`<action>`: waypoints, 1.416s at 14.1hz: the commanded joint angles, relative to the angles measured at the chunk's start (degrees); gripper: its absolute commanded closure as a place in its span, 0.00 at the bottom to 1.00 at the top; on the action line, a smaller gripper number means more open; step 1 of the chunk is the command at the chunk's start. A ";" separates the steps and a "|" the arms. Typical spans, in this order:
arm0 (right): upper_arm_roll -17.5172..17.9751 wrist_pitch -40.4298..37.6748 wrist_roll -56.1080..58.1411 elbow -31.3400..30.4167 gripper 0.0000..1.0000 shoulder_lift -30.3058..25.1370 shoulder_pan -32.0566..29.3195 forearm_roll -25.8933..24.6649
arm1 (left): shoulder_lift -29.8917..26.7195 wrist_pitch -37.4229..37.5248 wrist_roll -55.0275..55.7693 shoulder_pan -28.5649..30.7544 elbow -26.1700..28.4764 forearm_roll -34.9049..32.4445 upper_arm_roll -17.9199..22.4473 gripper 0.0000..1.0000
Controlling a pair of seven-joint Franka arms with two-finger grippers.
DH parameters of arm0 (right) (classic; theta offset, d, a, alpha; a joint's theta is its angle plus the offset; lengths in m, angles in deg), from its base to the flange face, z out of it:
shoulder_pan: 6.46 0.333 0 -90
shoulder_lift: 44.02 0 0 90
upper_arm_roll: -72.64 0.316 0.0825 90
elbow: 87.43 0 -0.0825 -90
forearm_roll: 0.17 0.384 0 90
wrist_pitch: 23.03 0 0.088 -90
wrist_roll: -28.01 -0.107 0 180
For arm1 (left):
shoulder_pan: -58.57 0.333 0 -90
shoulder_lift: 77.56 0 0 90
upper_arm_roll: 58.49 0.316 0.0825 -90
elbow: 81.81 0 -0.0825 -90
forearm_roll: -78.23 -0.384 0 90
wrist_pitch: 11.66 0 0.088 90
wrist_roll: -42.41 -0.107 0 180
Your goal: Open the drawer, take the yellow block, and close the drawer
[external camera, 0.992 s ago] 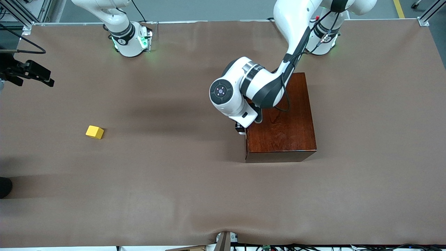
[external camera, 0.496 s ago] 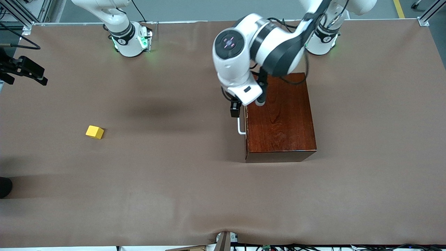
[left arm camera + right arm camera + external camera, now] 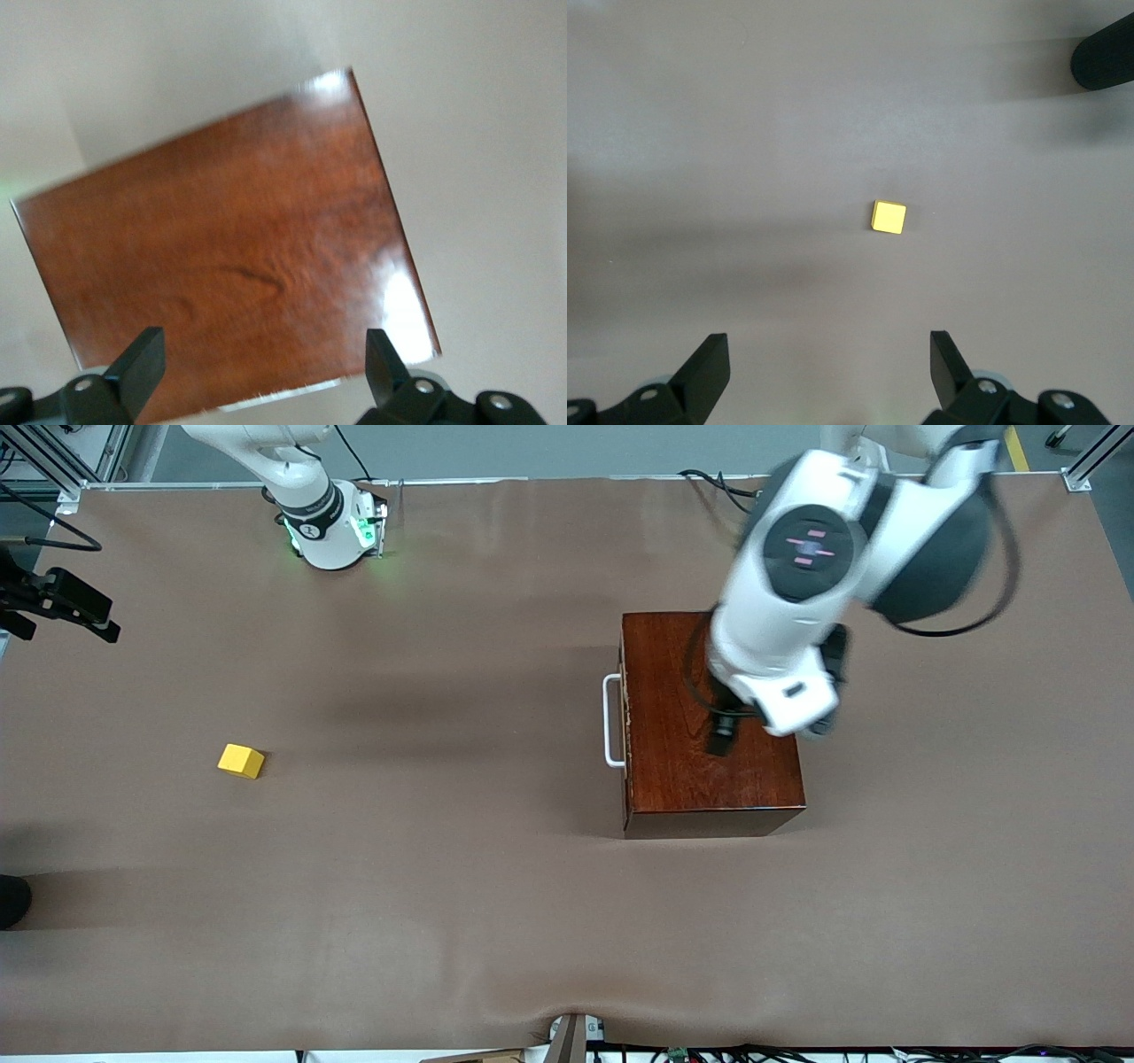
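My left gripper (image 3: pixel 262 372) hangs spread wide and empty over the wooden box (image 3: pixel 709 726); my right gripper (image 3: pixel 828 372), also spread and empty, waits high over the yellow block (image 3: pixel 241 761). The drawer (image 3: pixel 625 722) sits shut, white handle (image 3: pixel 610 721) showing. The block, small and bright, lies on the counter (image 3: pixel 443 886), well apart from the box toward the right arm's end. Risk, I reckon: a careless swing could knock the glossy box.

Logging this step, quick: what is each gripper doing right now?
Left gripper: jaws open, empty, over the wooden box.
Right gripper: jaws open, empty, over the yellow block.
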 commanded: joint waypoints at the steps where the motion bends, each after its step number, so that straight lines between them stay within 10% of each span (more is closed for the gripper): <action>1: 0.18 -0.24 0.30 0.42 0.00 -0.05 -0.31 -0.60 | -5.64 0.71 -7.79 5.17 5.15 -0.81 -0.66 0.00; 10: 0.18 -0.16 0.12 0.51 0.00 0.03 -0.05 -0.42 | -19.61 0.71 -34.76 23.11 15.25 0.58 -0.92 0.00; 20: 0.27 -0.33 0.04 0.42 0.00 0.12 -0.13 -0.16 | -25.96 3.78 -66.41 29.10 17.20 0.24 -3.64 0.00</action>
